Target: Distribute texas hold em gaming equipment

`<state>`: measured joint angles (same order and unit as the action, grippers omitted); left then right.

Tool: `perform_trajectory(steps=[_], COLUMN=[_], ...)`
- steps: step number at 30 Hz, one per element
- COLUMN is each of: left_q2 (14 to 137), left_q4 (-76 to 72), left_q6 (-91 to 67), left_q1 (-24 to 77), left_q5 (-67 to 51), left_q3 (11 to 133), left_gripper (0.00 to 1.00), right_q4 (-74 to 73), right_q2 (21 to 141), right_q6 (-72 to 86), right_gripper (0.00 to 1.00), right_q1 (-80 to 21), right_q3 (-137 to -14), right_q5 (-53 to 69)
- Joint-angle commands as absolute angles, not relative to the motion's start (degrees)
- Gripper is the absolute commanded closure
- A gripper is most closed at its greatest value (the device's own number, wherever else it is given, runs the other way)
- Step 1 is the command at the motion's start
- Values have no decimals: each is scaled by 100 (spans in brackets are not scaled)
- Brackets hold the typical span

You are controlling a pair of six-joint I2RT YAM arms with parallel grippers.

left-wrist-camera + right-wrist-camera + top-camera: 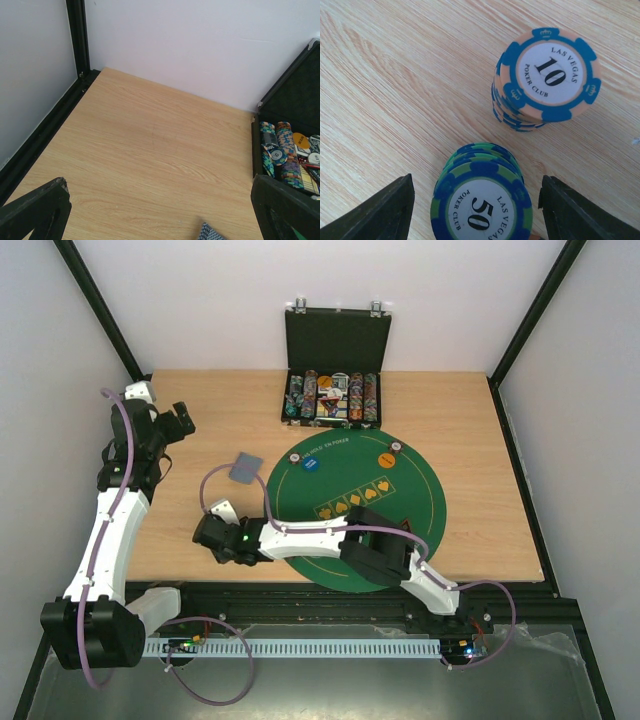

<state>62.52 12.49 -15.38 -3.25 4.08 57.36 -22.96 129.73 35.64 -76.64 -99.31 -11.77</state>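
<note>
We see a wood table [460, 440] boxed by white walls [200, 300], with a green mat [400, 480] on it. The left gripper [159, 179] hangs spread over bare wood, a card [210, 234] at its 5 o'clock. The right gripper [476, 180] is spread around the 50 stack [480, 202], which touches neither finger. The 10 stack [547, 75] sits at 1 o'clock.

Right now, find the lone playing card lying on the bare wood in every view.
Top external: the playing card lies on the wood, just left of the green mat.
Left wrist: its corner pokes in at the bottom edge, right of centre.
Right wrist: not in it.
Shared landmark: the black case, top centre in top external, at the right edge in left wrist.
</note>
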Motion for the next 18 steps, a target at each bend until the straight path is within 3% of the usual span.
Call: perform_trajectory(steps=[1, 18], left_q2=[6143, 6148], left_q4=[1195, 1204], left_q6=[-1461, -1454], left_q1=[-343, -343], left_q5=[466, 466], left_q3=[5725, 5730], left_gripper=[1, 0], right_q4=[-2614, -2557], right_q2=[13108, 13160], right_q6=[3494, 3360], right_gripper=[35, 62], right_q1=[-7700, -7699], right_q3=[-10183, -10272], right_q5=[-1363, -1323])
